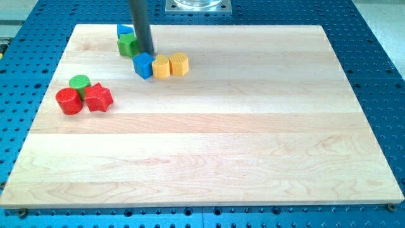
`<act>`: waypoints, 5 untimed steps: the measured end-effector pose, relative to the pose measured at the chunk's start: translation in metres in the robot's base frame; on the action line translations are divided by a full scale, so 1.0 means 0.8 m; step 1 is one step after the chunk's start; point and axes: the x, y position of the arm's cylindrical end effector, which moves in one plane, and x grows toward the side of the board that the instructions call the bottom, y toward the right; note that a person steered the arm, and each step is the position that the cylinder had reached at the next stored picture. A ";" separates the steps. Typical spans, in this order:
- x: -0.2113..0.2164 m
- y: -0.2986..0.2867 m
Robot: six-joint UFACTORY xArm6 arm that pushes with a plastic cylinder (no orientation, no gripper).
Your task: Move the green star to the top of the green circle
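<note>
The green star [127, 44] lies near the view's top left of the wooden board, just below a blue block [124, 30]. The green circle [80, 82] sits at the view's left, touching a red cylinder [69, 101] and a red star [98, 97]. My tip [147, 52] is down at the board, right beside the green star on its right side and just above a blue cube [143, 64].
Two yellow blocks [162, 66] [179, 64] stand in a row right of the blue cube. The wooden board [209, 139] lies on a blue perforated table. A metal mount [197, 6] shows at the view's top.
</note>
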 end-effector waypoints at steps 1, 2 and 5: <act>-0.021 -0.021; 0.007 -0.058; 0.060 -0.079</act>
